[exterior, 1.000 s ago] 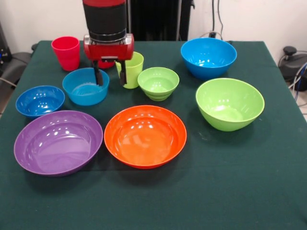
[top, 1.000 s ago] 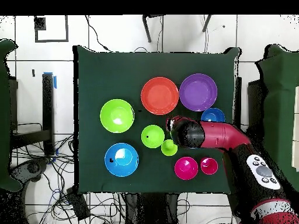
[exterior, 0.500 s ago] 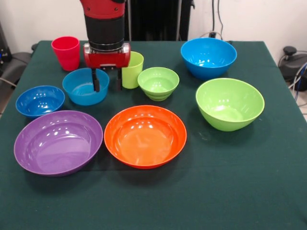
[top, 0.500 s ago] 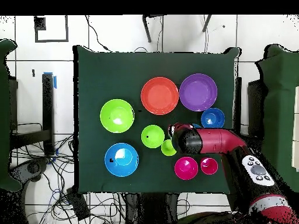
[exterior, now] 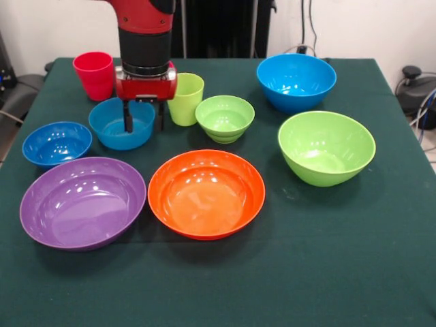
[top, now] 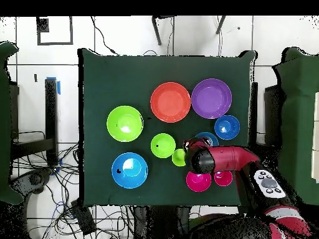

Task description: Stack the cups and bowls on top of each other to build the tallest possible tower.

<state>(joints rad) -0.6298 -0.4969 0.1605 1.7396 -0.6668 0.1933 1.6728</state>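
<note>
My gripper is open and hangs over the right rim of the teal-blue bowl. One finger is inside the bowl and the other is just outside the rim. The lime green cup stands upright right of the gripper, and the red cup at the far left. A dark-blue bowl sits left of the teal one. The small red bowl shows in the overhead view beside the red cup; the arm covers most of the teal-blue bowl there. No stack stands anywhere.
A small ribbed lime bowl sits next to the lime cup. Large bowls stand around: purple, orange, lime green and bright blue. The green table cloth reaches the near edge.
In the front view the gripper has shifted left, from beside the lime cup to over the teal-blue bowl's rim, and dropped slightly. Its fingers stay open. No bowl or cup has moved.
</note>
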